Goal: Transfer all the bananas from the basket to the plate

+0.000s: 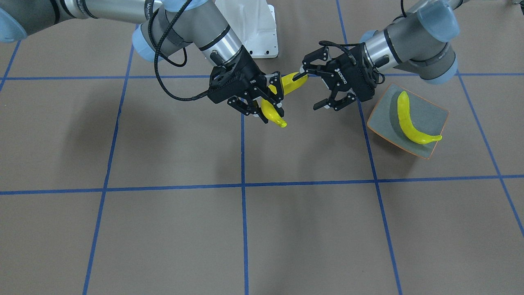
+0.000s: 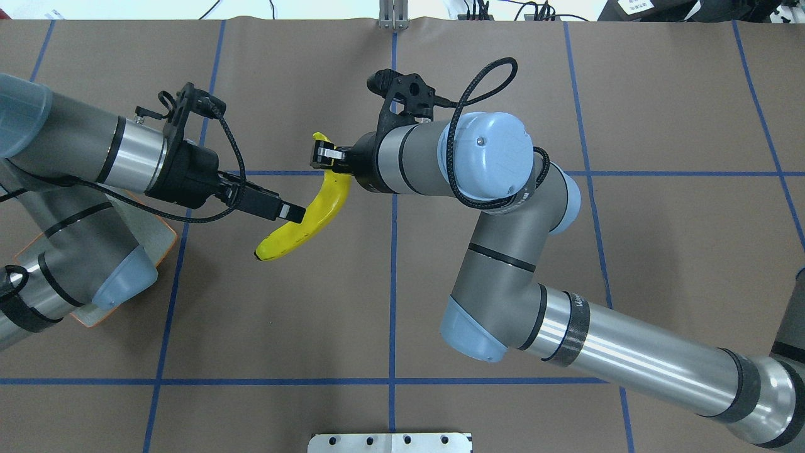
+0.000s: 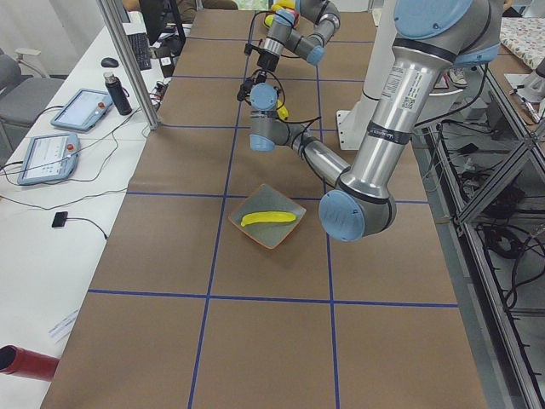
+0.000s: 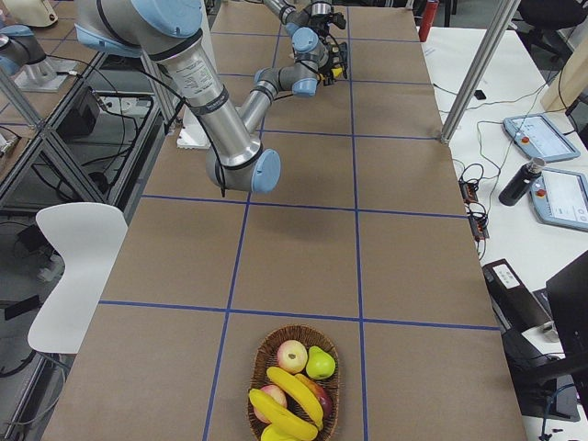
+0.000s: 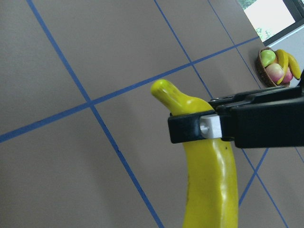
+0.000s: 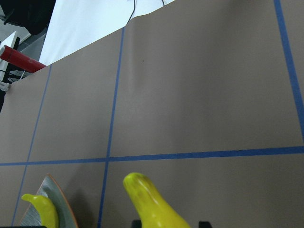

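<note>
Left gripper (image 1: 311,91) hangs with its jaws spread wide and gripping nothing, just right of centre in the upper part of the front-facing view. To its left in that view, the right gripper (image 1: 265,108) is clenched on the held banana (image 1: 291,83), above the table. That banana's long axis runs diagonally, from a tip at lower left up to a free end at upper right. The free end reaches the left gripper's upper finger (image 1: 308,67) (whether they touch, I cannot tell). The fruit thus lies toward frame left of the spread jaws, so the take probably means closing across that free end. The plate (image 1: 432,112), at the right near the left arm, carries one banana (image 1: 409,125). The basket (image 4: 262,354), at the bottom of the right-side view, holds more bananas (image 4: 294,395).
</note>
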Controlling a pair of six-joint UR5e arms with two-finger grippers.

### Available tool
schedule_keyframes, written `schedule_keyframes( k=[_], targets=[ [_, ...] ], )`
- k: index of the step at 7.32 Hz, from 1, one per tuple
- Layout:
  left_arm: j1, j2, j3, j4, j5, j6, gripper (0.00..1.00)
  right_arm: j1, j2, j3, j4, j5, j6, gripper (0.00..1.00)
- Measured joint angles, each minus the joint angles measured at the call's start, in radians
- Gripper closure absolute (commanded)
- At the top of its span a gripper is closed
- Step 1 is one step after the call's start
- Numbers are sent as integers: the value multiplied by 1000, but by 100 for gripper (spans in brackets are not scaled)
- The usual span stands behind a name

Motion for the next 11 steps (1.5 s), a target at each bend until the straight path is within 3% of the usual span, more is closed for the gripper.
schedule_keyframes(
  k=[3, 5, 6, 8, 9, 10, 11],
  targets=[
    [11, 5, -1, 0, -62, 2, 13, -4, -12, 2, 65, -6, 1, 100],
    [13, 3, -5, -3, -70, 4, 28, -4, -15, 4, 76, -6, 1, 100],
    [15, 1, -6, -14, -71, 4, 46, -4, -15, 4, 77, -6, 1, 100],
    [19, -1, -6, -39, -75, 8, 95, -4, -15, 5, 77, -7, 1, 100],
    [19, -1, -5, -45, -85, 11, 100, -5, -15, 5, 77, -7, 1, 100],
    [19, 0, -5, -48, -97, 14, 100, -5, -14, 5, 77, -7, 1, 93],
    [19, 3, -5, -49, -103, 15, 100, -3, -13, 5, 78, -8, 1, 1]
  ],
)
